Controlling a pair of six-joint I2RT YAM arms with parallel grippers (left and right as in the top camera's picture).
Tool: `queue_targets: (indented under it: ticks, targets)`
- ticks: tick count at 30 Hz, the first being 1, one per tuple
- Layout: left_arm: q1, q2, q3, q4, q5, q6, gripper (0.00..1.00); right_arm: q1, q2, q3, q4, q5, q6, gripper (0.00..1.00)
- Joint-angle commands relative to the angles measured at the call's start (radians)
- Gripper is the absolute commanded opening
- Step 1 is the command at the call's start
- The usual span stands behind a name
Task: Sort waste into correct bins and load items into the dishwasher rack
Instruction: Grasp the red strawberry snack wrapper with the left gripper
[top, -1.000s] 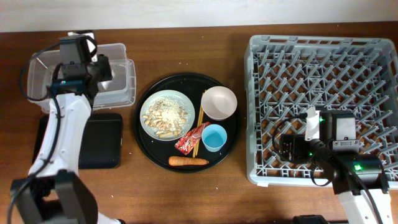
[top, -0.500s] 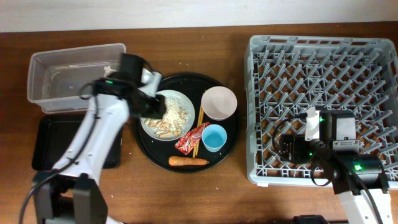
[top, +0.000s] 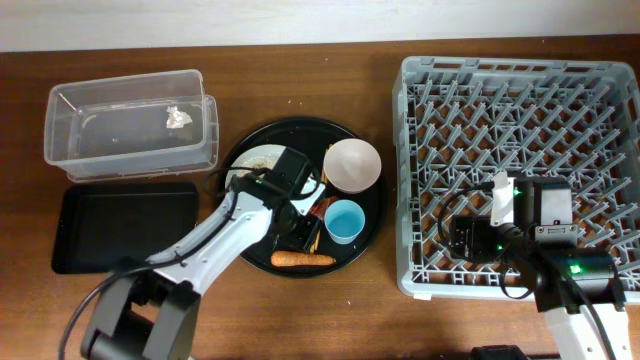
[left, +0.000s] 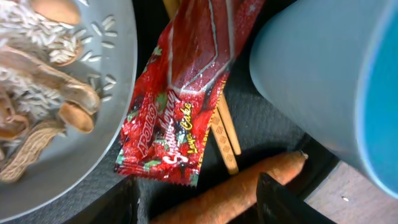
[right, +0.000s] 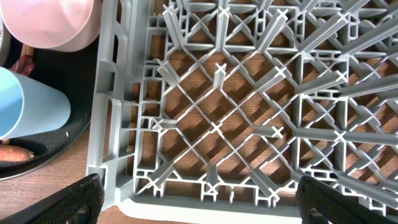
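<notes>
My left gripper (top: 300, 233) (left: 199, 208) is open low over the round black tray (top: 240, 255). It hovers at the lower end of the red snack wrapper (left: 183, 106) (top: 318, 212), and the orange carrot (left: 242, 186) (top: 303, 260) lies just beyond that end, untouched. The wrapper rests across the wooden chopsticks (left: 224, 134). Beside it are the light-blue cup (top: 345, 220) (left: 329, 81), the white bowl (top: 352, 165) and the plate (top: 258, 158) of beige food scraps (left: 37, 74), partly hidden by my arm. A white scrap (top: 178, 117) lies in the clear tub (top: 130, 150). My right gripper (right: 211, 205) (top: 470, 238) is open wide over the dishwasher rack (top: 520, 120) (right: 217, 124), holding nothing.
The shallow black rectangular tray (top: 125, 225) sits below the clear tub at the far left. The rack's grey wall (right: 109, 124) stands between my right gripper and the round tray. Bare wooden table (top: 300, 320) runs along the front.
My left arm has swung from over the clear tub across to the round tray and down near the wrapper, its jaws spreading wider. The right arm has not moved.
</notes>
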Motion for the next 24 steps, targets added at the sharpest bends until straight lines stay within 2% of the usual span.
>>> queue_targets:
  ticks: [1, 8, 12, 15, 16, 18, 20, 21, 24]
  targets:
    - [-0.004, 0.067, -0.01, 0.008, -0.008, 0.012, 0.6, 0.002, 0.0, 0.021, 0.0, 0.009, 0.008, 0.98]
    - [-0.004, 0.142, -0.01, 0.074, -0.009, 0.012, 0.57, 0.002, 0.0, 0.021, 0.0, 0.009, 0.008, 0.98]
    - [-0.004, 0.142, -0.01, 0.078, -0.053, 0.012, 0.25, 0.002, 0.0, 0.021, 0.0, 0.009, 0.008, 0.98]
    - [-0.004, 0.142, -0.009, 0.082, -0.053, 0.012, 0.18, 0.002, 0.0, 0.021, 0.0, 0.009, 0.008, 0.98]
    - [-0.004, 0.142, -0.01, 0.082, -0.053, 0.012, 0.19, 0.002, 0.0, 0.021, 0.0, 0.009, 0.008, 0.98]
    - [-0.004, 0.142, -0.01, 0.081, -0.053, 0.012, 0.36, 0.002, 0.0, 0.021, 0.0, 0.009, 0.008, 0.98]
    - [-0.004, 0.142, -0.01, 0.08, -0.053, 0.012, 0.46, 0.002, 0.0, 0.021, 0.0, 0.009, 0.008, 0.98]
    - [-0.004, 0.142, -0.01, 0.076, -0.054, 0.012, 0.49, 0.002, 0.0, 0.021, 0.0, 0.009, 0.008, 0.98]
    - [-0.004, 0.142, -0.01, 0.066, -0.14, 0.011, 0.49, 0.002, 0.0, 0.021, 0.0, 0.009, 0.008, 0.98]
